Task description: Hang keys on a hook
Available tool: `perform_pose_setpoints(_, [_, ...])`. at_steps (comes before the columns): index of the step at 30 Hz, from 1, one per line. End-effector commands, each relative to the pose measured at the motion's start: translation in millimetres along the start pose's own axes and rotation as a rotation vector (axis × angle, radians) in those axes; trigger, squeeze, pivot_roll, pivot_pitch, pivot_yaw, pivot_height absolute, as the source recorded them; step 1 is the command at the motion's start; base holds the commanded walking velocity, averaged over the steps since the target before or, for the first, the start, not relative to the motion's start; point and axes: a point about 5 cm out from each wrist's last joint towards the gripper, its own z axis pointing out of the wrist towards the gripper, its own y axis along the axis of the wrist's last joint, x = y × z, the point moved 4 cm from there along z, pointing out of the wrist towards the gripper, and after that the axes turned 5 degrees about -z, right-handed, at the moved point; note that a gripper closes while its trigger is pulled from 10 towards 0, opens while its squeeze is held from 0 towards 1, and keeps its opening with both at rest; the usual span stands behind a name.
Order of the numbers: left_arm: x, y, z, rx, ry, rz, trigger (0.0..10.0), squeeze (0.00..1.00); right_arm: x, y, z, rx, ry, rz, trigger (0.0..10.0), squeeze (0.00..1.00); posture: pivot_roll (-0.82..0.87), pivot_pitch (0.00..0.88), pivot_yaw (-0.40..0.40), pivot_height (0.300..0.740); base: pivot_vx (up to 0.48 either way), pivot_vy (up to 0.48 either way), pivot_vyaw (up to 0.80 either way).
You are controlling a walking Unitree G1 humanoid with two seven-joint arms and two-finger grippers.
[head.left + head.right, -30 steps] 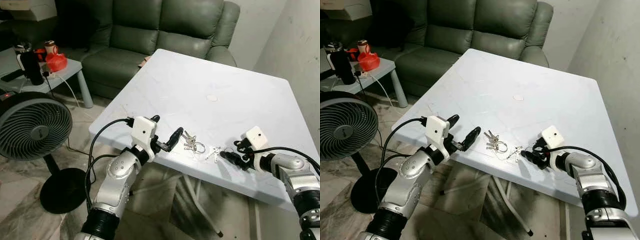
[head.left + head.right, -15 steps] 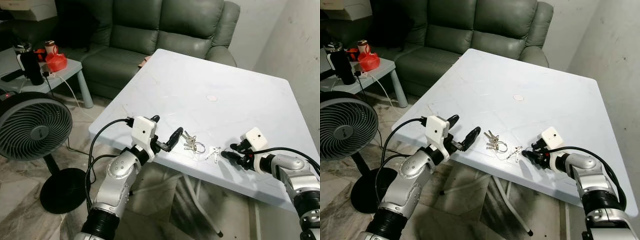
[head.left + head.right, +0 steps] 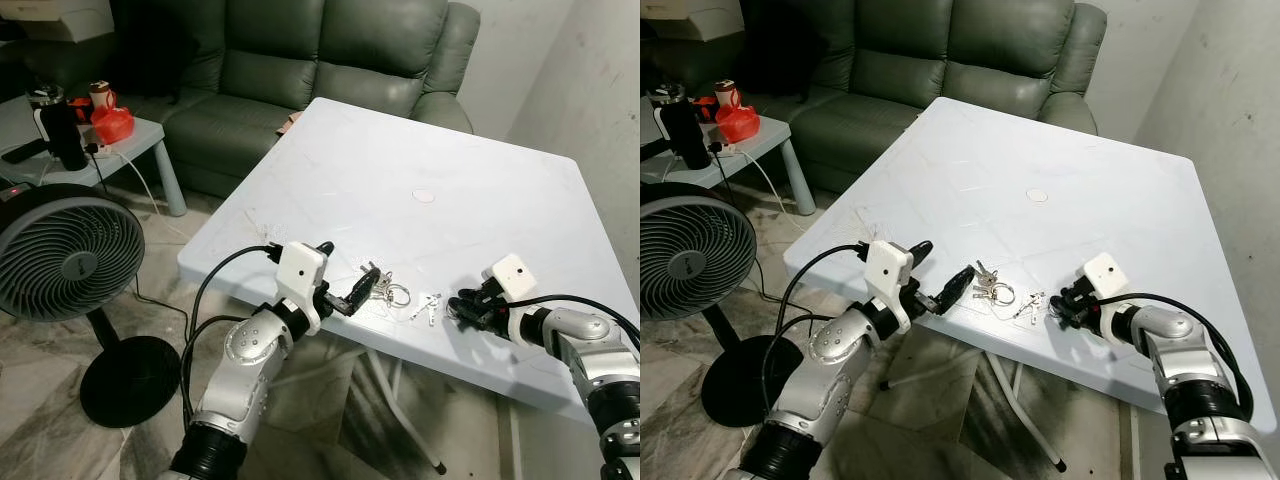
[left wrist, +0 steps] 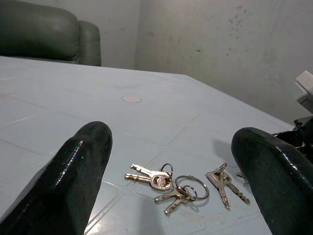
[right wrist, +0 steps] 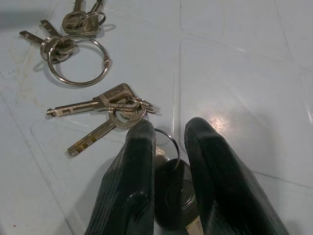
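Keys (image 3: 385,290) lie on the white table (image 3: 420,150) near its front edge. Left gripper (image 3: 350,290) sits just beside them. Left wrist view: fingers (image 4: 80,161) spread wide. Right wrist view: right gripper (image 5: 168,147) nearly closed around a dark fob (image 5: 173,193) (ring attached), second bunch (image 5: 105,110) just beyond.

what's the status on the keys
Left gripper open, facing big key bunch. Right gripper nearly shut by small key set. Keys flat on table.

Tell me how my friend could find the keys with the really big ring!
Find the pale blue table in front of the green sofa, then look near its front edge between the two grippers. The bunch with the big ring lies by the left gripper; the smaller bunch beside it has no large ring.
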Motion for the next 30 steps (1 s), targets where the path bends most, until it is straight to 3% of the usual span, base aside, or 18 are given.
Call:
perform_pose_setpoints(1, [-4.5, 5.5, 2.7, -0.010, -0.022, 0.008, 10.0, 0.00, -8.2, 4.3, -4.5, -0.016, -0.030, -0.013, 10.0, 0.00, 0.01, 0.000, -0.079, 0.740, 0.000, 0.000, 0.00])
perform_pose_setpoints(6, [-4.9, 6.7, 3.1, -0.014, -0.027, 0.010, 10.0, 0.00, -7.6, 8.0, -4.3, -0.044, -0.025, -0.017, 10.0, 0.00, 0.01, 0.000, -0.079, 0.740, 0.000, 0.000, 0.00])
perform_pose_setpoints(7, [-5.4, 6.2, 3.2, -0.012, -0.029, 0.010, 10.0, 0.00, -8.0, 8.4, -4.0, -0.049, -0.029, 0.001, 10.0, 0.67, 0.02, 0.000, -0.080, 0.740, 0.000, 0.000, 0.00])
perform_pose_setpoints(8, [-6.2, 6.4, 3.2, -0.014, -0.031, 0.009, 10.0, 0.00, -8.0, 8.8, -3.6, -0.050, -0.027, 0.011, 10.0, 1.00, 0.02, 0.000, -0.080, 0.740, 0.000, 0.000, 0.00])
perform_pose_setpoints(15, [-6.6, 6.7, 3.3, -0.015, -0.032, 0.010, 10.0, 0.00, -10.5, 4.9, -2.3, -0.002, -0.054, -0.021, 10.0, 1.00, 0.02, 0.000, -0.080, 0.740, 0.000, 0.000, 0.00])
perform_pose_setpoints(16, [-6.9, 6.9, 3.4, -0.016, -0.033, 0.010, 10.0, 0.00, -8.5, 4.0, -2.1, 0.007, -0.037, -0.042, 10.0, 0.00, 0.02, 0.000, -0.082, 0.740, 0.000, 0.000, 0.00])
perform_pose_setpoints(30, [-5.5, 9.4, 3.9, -0.026, -0.024, 0.008, 10.0, 0.00, 4.4, -6.9, -3.5, 0.064, 0.075, -0.078, 10.0, 0.00, 0.02, 0.000, -0.088, 0.740, 0.000, 0.000, 0.00])
